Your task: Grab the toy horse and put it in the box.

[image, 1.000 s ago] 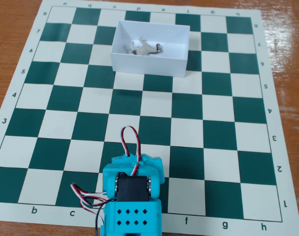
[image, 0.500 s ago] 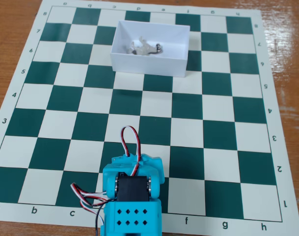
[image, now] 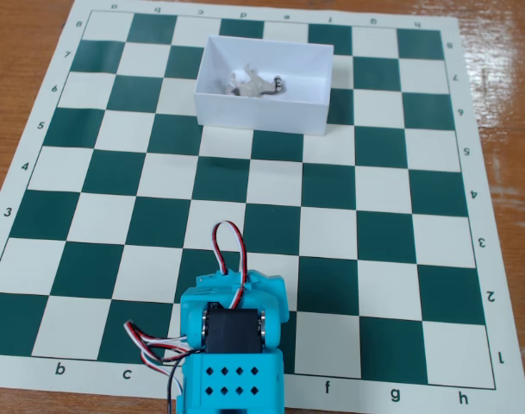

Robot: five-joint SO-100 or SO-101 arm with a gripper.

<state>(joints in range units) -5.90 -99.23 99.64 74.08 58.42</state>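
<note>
- The toy horse [image: 255, 84] lies on its side inside the box [image: 258, 115], on the box floor a little left of the middle and clear of all four walls.
- The box is white and open-topped and sits at the far end of the chessboard mat [image: 400, 216], slightly right of the board's centre line. Its long side runs left to right, and it is turned a little against the squares.
- The far wall of the box stands near the far edge of the mat, about one row of squares away. To the left and right of the box several columns of squares lie open.
- The arm [image: 232, 345], a turquoise body with red, black and white wires [image: 226, 246] looping over it, is folded low at the near edge of the fixed view. It covers squares at the near end of the mat, left of centre.
- The gripper cannot be made out; its jaws are hidden under the arm's body, so I cannot tell whether it is released or clenched.
- Between the arm and the box the board is bare across its middle rows.
- The wooden table [image: 21, 52] shows beyond the mat's left, right and far edges.
</note>
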